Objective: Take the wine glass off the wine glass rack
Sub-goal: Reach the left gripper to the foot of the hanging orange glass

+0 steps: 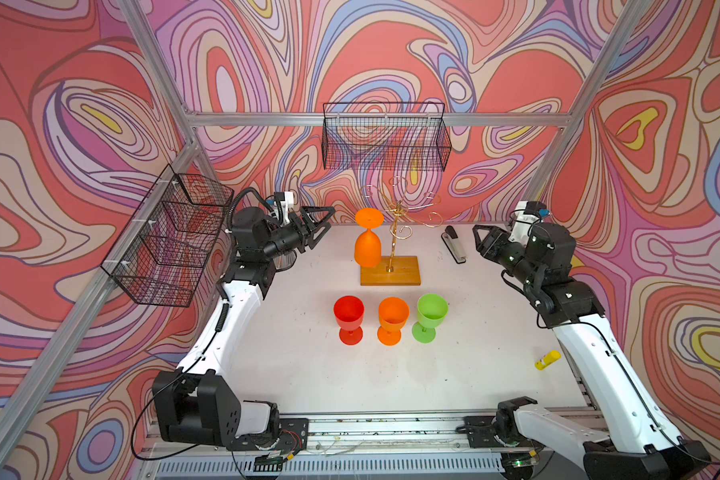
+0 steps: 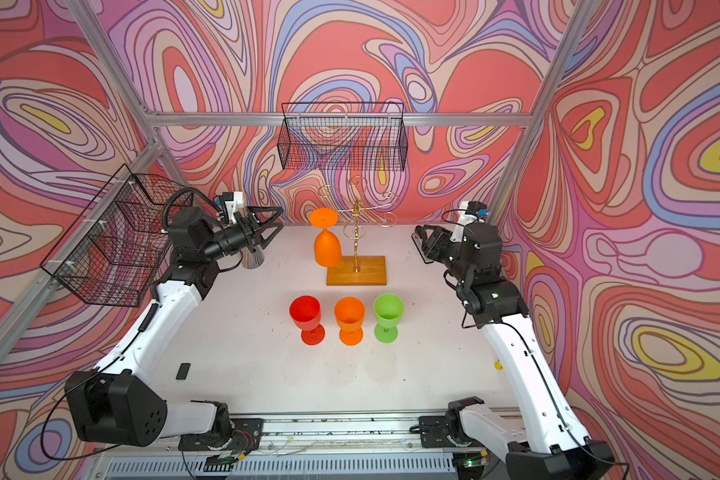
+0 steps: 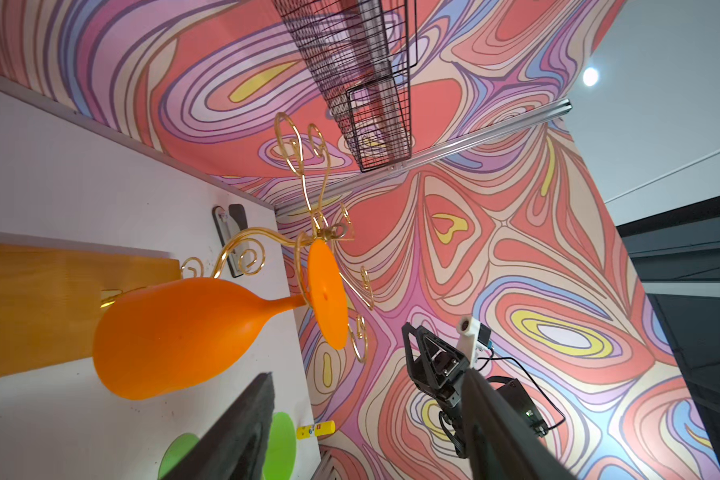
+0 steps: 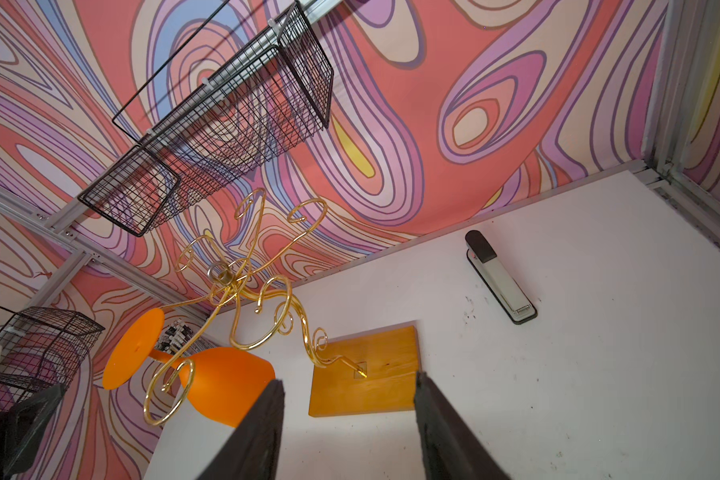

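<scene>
Both top views: wine glass (image 1: 367, 248), orange, hangs bowl-down, its foot caught on a left hook of the wine glass rack (image 1: 391, 272), far centre of the counter (image 1: 308, 374). It probably comes free by sliding outward. Three upright glasses (image 1: 393, 316) stand nearer. Left wrist view: left jaws wide, empty, level with the foot from its left, apparently lined up for a side grasp. Right wrist view: right jaws parted, empty, facing the rack; stapler (image 4: 501, 282) far right. Writing: none legible; glue stick (image 3: 314, 430) label too small.

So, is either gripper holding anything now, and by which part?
Nothing is held: the left gripper and the right gripper are both open and empty.
</scene>
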Controlling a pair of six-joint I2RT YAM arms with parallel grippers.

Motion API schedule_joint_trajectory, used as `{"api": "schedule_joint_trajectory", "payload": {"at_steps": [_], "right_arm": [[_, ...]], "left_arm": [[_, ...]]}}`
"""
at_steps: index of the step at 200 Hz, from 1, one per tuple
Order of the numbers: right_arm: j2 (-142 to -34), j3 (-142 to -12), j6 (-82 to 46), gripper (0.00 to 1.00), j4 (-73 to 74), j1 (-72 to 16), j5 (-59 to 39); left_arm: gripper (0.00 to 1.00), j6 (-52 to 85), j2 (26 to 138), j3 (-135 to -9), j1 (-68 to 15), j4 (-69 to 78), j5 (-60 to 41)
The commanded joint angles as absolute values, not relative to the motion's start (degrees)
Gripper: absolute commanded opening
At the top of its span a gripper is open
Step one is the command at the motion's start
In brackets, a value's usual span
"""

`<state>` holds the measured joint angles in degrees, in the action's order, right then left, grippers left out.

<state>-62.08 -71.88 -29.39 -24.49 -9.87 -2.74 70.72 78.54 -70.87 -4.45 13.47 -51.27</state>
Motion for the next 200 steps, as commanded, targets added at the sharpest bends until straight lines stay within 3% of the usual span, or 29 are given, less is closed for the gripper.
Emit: {"api": "schedule_joint_trajectory", "payload": {"at_steps": [1, 122, 200], "right_arm": [[-61.7, -71.1, -28.7, 0.53, -24.5, -9.8, -2.2], [-62.8, -71.5, -29.2, 0.53, -23.9, -9.8, -2.8], [-63.0, -71.9, -28.5, 0.53, -24.2, -9.8, -2.3]], "left_arm": [[0.69, 74.4, 80.2, -73.1, -4.5, 20.3, -52.8], [0.68, 69.7, 87.6, -76.3, -8.7, 16.3, -51.8], [0.58, 69.6, 90.7, -78.2, -10.3, 17.2, -52.2]]}}
